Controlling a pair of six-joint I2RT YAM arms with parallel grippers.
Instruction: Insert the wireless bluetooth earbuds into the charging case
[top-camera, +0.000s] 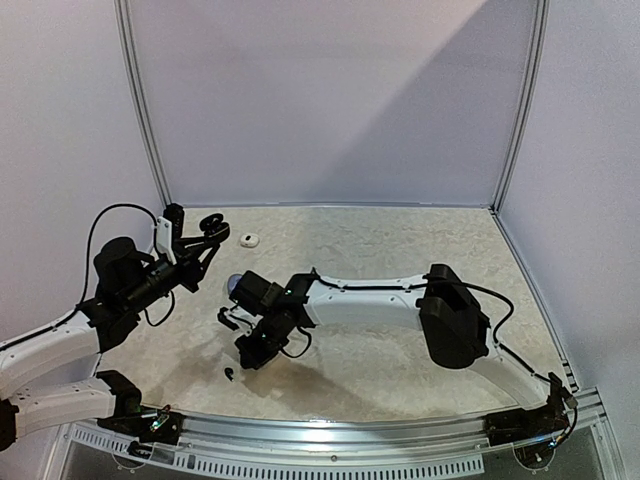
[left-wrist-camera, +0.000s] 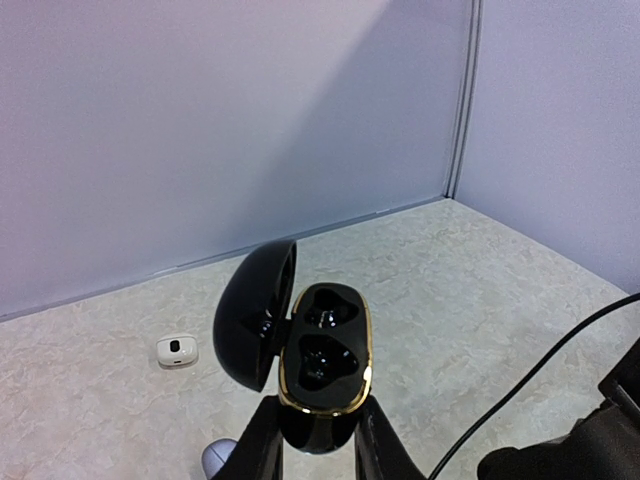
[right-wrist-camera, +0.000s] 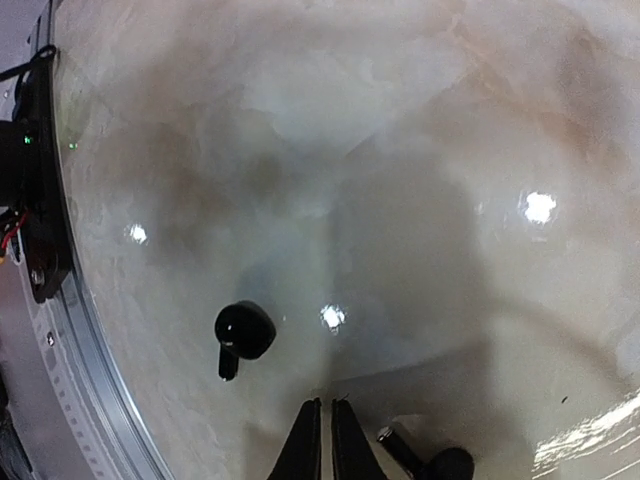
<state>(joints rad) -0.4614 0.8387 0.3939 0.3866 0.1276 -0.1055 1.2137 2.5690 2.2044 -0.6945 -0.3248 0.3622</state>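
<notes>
My left gripper (left-wrist-camera: 320, 425) is shut on the base of the black charging case (left-wrist-camera: 325, 350), held up above the table. The case has a gold rim, and its lid (left-wrist-camera: 255, 310) hangs open to the left. Both sockets look dark and empty. One black earbud (right-wrist-camera: 243, 333) lies on the table ahead and left of my right gripper (right-wrist-camera: 326, 405). That gripper is shut, with nothing between its fingers. A second black earbud (right-wrist-camera: 430, 462) lies just right of its right finger. From above, the right gripper (top-camera: 243, 357) points down near a black earbud (top-camera: 231, 374).
A small white rounded piece (left-wrist-camera: 177, 350) lies on the table at the back left, also seen from above (top-camera: 248, 239). A silvery-grey rounded thing (top-camera: 235, 285) sits beside the right wrist. The table's metal front rail (right-wrist-camera: 90, 380) runs close to the left of the earbud.
</notes>
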